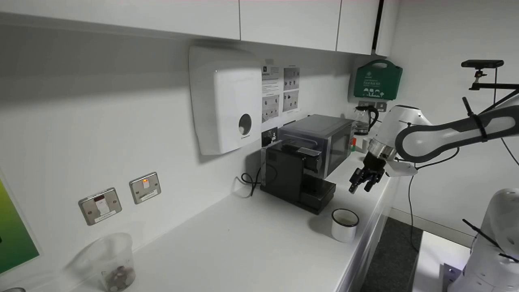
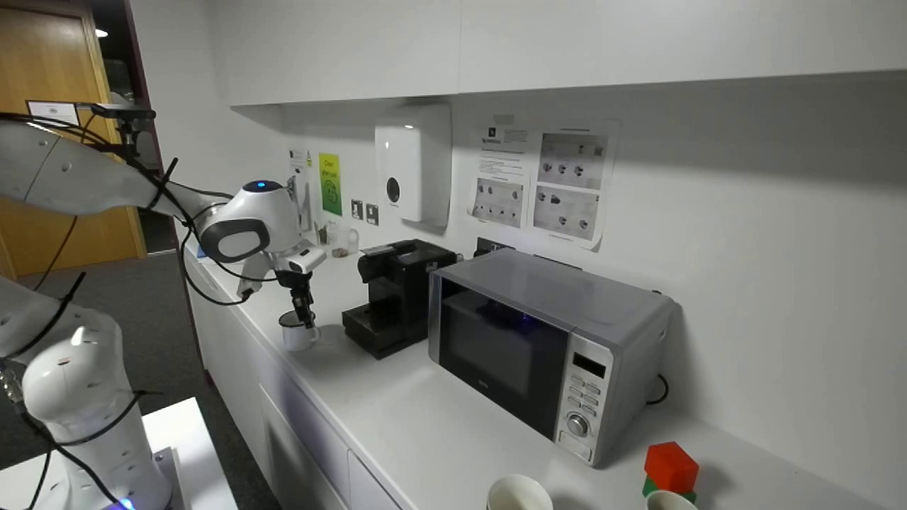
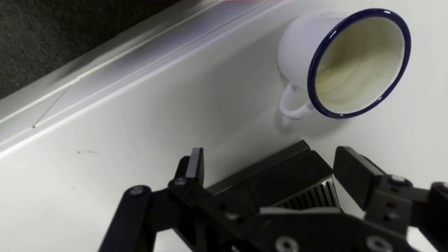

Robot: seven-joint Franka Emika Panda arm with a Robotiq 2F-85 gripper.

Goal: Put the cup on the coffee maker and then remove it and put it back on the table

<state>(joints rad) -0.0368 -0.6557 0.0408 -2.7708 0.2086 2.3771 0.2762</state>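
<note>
Wrist view shows the cup (image 3: 344, 64) from above at a slant: glossy white outside, a dark blue band around the rim, a cream interior with yellowish-brown streaks, and a small white loop handle on its side. It stands upright on the white countertop (image 1: 227, 251), near the edge, just beside the black coffee maker (image 1: 284, 174) but apart from it. The gripper (image 3: 273, 164) hangs above the countertop, fingers spread wide and clear of the cup.
</note>
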